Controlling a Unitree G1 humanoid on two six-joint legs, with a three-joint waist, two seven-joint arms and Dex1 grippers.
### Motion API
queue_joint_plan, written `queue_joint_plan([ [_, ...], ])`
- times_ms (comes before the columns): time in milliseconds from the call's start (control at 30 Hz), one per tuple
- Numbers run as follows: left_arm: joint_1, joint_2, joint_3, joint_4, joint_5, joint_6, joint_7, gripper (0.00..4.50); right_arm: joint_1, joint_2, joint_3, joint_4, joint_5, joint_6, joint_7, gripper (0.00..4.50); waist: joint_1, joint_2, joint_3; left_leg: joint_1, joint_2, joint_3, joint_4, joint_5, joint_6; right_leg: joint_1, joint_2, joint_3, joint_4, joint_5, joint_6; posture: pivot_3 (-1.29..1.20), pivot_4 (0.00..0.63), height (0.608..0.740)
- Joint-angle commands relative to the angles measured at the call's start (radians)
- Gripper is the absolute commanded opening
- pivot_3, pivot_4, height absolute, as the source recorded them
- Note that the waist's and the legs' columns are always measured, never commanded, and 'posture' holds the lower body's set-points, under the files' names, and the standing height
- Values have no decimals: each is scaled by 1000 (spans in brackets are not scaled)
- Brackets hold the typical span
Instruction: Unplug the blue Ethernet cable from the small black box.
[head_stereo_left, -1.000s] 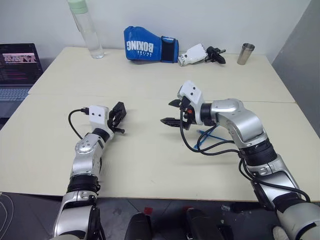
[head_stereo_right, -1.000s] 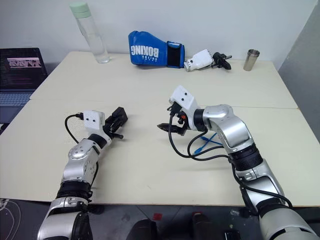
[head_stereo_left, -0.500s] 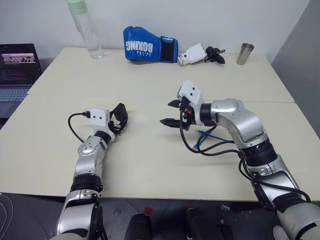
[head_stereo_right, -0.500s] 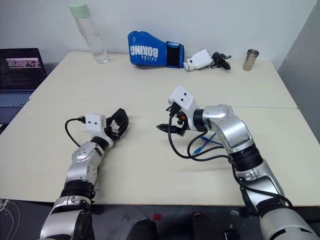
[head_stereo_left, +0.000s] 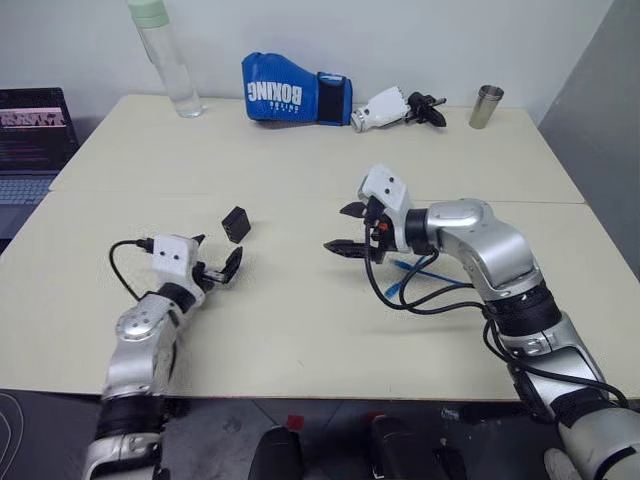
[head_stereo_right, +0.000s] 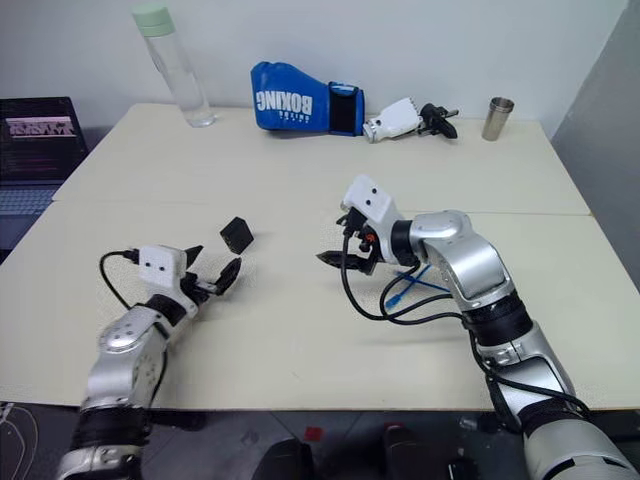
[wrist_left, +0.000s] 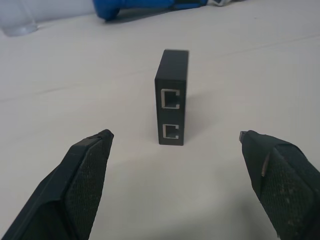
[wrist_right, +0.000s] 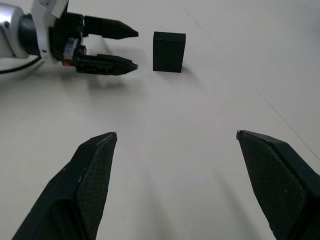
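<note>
The small black box (head_stereo_left: 236, 223) stands on its own on the beige table (head_stereo_left: 290, 330). In the left wrist view the small black box (wrist_left: 171, 97) shows two ports, both with nothing in them. My left gripper (head_stereo_left: 216, 252) is open just in front of the box, its fingers (wrist_left: 85, 185) spread and not touching it. My right gripper (head_stereo_left: 334, 228) hovers open to the right of the box, nothing between its fingers (wrist_right: 95, 185). The blue Ethernet cable (head_stereo_left: 408, 268) lies loose on the table under my right forearm, apart from the box.
Along the far edge stand a clear water bottle (head_stereo_left: 160, 50), a blue boxing glove (head_stereo_left: 295, 90), a spare white-and-black gripper (head_stereo_left: 400, 105) and a metal cup (head_stereo_left: 487, 105). A laptop (head_stereo_left: 35, 140) sits off the table's left side. Black cables (head_stereo_left: 430, 300) loop beside the blue one.
My left gripper has opened, let go of the box and drawn back toward me. The box stays standing on the table. The right arm has kept still.
</note>
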Motion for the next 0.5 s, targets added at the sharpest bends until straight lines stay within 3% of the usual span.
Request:
queue_joint_plan([
  [33,7,118,29,-188,-61,156,-73,4314,54,-72,-75,-132,73,5,55,4057,3,0,0,0,0,0,0,0,0,0,0,0,0,0,0,0,150,740],
  [233,36,294,69,-371,-166,383,-186,4314,231,-198,-197,-272,170,-44,122,4057,0,-1,0,0,-1,0,0,0,0,2,0,0,-4,0,1,0,150,740],
  [500,20,382,124,-386,-272,480,-295,4314,312,-334,-296,-277,219,-56,152,4057,-8,-1,1,2,0,0,-1,0,0,2,1,1,-2,0,0,0,150,740],
])
